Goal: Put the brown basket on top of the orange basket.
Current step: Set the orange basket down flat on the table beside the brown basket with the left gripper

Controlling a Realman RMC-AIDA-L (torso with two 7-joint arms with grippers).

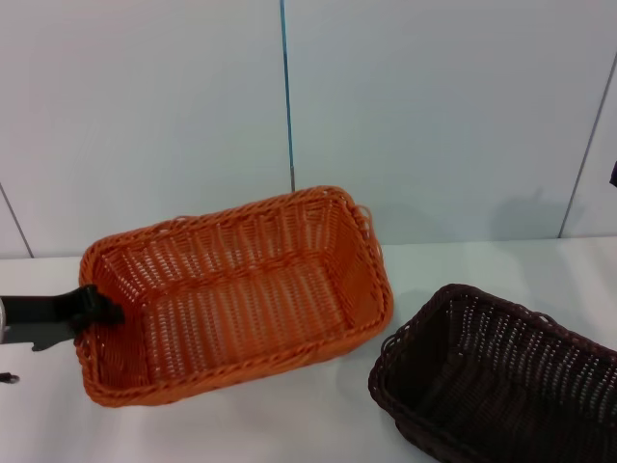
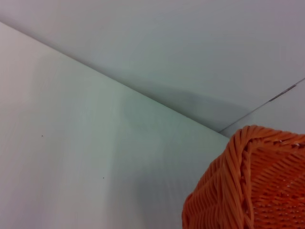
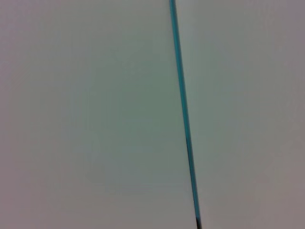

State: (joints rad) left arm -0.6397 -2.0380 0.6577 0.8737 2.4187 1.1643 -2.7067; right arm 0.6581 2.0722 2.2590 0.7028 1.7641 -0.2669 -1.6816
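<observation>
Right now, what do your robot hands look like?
Only my left gripper shows: black, blocky fingers at the end of a dark arm, with a silvery-grey part at the picture's edge. I can't see any markings. My right gripper isn't in view, so I can't describe it.

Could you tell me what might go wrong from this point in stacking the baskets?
The left gripper sits at the orange basket's left rim; pulling there could tilt or drag it. The brown basket lies partly outside the head view at lower right, so grasping it may be poorly seen. The right gripper is not visible.

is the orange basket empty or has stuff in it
Empty: the orange basket shows only bare weave inside, with the left pincer at its rim.
</observation>
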